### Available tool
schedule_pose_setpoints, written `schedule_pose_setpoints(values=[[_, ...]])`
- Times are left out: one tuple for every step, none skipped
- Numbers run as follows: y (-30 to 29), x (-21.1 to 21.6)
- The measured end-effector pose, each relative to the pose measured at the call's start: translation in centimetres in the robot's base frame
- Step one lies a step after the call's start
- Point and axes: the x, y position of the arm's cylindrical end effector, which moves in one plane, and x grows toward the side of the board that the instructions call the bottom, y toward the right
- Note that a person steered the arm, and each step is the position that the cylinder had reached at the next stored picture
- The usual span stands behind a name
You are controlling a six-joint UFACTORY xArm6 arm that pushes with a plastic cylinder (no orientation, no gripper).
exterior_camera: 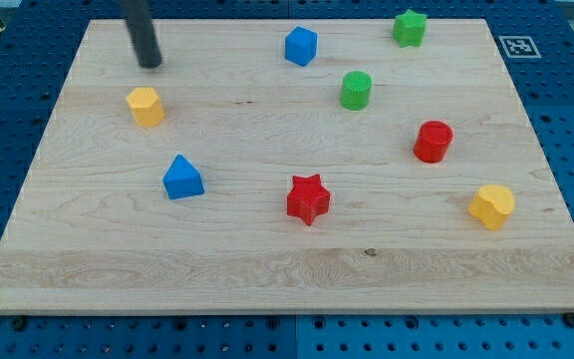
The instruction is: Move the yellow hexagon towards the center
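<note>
The yellow hexagon (144, 106) sits at the board's upper left. My tip (150, 65) rests on the board just above it toward the view's top, a short gap away and not touching. A second yellow block (491, 206), heart-shaped, lies at the right edge of the board.
A blue triangular block (182, 178) lies below the hexagon. A red star (307, 198) sits near the middle bottom. A blue cube (301, 46), green cylinder (356, 90), green star (409, 27) and red cylinder (432, 141) lie to the right. The wooden board (267, 269) lies on a blue pegboard.
</note>
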Motion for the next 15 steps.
schedule_pose_setpoints(values=[[-0.1,2.6],[-0.2,2.6],[-6.5,6.8],[-7.5,7.6],[-6.6,6.3],[-4.1,3.4],[-4.1,4.1],[-3.5,6.1],[-3.2,6.2],[2.1,6.2],[4.6,6.2],[4.6,8.0],[4.7,8.3],[4.8,10.3],[4.8,11.5]])
